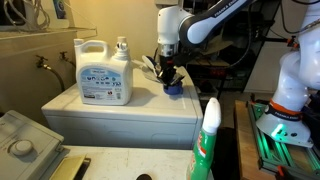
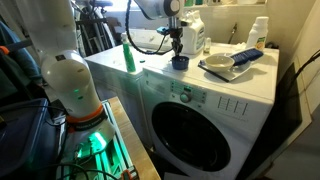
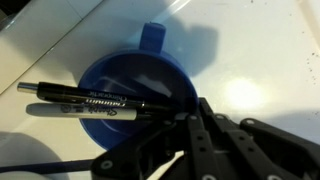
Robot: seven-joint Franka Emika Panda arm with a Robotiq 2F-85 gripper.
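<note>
A blue cup point(image 3: 135, 90) with a handle stands on the white washing machine top point(image 3: 260, 50). A black pen and a marker point(image 3: 90, 100) lie across the cup's mouth, one end of each toward my fingers. My gripper point(image 3: 190, 122) hangs just above the cup's edge, nearly shut. In both exterior views the gripper point(image 1: 167, 72) point(image 2: 177, 45) points straight down over the cup point(image 1: 174, 89) point(image 2: 180, 62).
A large white detergent jug point(image 1: 103, 72) stands on the machine beside the cup. A green spray bottle point(image 1: 206, 140) is close to the camera. In an exterior view a bowl and plate point(image 2: 222, 66), a white bottle point(image 2: 258, 36) and the same green bottle point(image 2: 128, 56) sit on the machine top.
</note>
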